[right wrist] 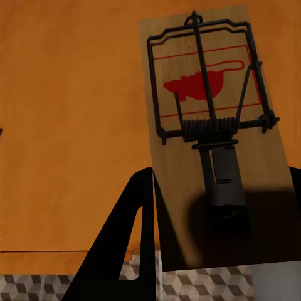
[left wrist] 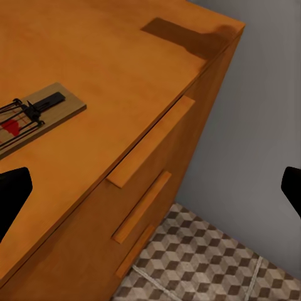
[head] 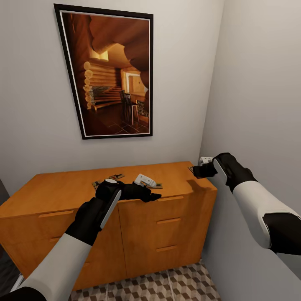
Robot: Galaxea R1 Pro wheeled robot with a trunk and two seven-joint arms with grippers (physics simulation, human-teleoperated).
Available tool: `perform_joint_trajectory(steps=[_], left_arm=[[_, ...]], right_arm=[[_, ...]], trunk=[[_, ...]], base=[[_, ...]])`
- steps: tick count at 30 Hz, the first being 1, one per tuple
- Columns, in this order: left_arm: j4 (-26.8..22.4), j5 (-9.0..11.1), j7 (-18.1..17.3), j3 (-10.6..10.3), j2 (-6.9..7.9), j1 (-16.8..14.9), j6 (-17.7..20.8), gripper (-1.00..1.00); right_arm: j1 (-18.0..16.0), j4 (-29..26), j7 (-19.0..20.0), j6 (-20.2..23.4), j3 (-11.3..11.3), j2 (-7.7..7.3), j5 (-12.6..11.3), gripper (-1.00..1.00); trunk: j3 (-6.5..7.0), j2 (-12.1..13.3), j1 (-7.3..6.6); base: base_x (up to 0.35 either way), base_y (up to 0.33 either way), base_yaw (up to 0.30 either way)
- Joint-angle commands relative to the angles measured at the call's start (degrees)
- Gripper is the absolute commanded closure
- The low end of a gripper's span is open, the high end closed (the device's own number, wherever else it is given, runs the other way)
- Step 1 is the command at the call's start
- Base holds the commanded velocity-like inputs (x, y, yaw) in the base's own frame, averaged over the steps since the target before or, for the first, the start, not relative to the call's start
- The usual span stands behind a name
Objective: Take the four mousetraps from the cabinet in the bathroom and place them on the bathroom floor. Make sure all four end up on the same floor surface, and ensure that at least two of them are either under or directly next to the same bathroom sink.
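Note:
The orange-brown cabinet stands against the wall under a picture. Tan mousetraps lie on its top: one and a second behind my left wrist, a third partly hidden by my left hand. My left gripper hovers open over the cabinet's front edge, with a mousetrap lying beside one finger. My right gripper is shut on a fourth mousetrap and holds it just above the cabinet's far right corner, its shadow on the top. Cube-patterned floor tiles show below.
A framed picture of a log cabin interior hangs above the cabinet. A grey side wall runs close along the cabinet's right end, leaving a narrow gap. Slab pulls mark the drawers on the cabinet front.

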Motion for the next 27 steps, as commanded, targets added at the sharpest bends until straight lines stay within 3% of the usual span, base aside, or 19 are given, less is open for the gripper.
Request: perform_joint_trajectory(steps=[1,27], left_arm=[[0.0,-0.1,-0.2,0.0,-0.02,0.0,0.3,-1.0],[-0.1,0.0,-0.2,0.0,0.18,0.0,0.5,-1.0]], right_arm=[[0.0,-0.1,0.0,0.2,0.4,-0.07,-0.4,1.0],[0.0,0.6,0.0,-1.4,0.5,0.32,-0.5,1.0]], trunk=[[-0.07,0.0,0.0],[-0.07,0.0,0.0]], base=[[0.0,0.0,0.0],[0.0,0.0,0.0]])
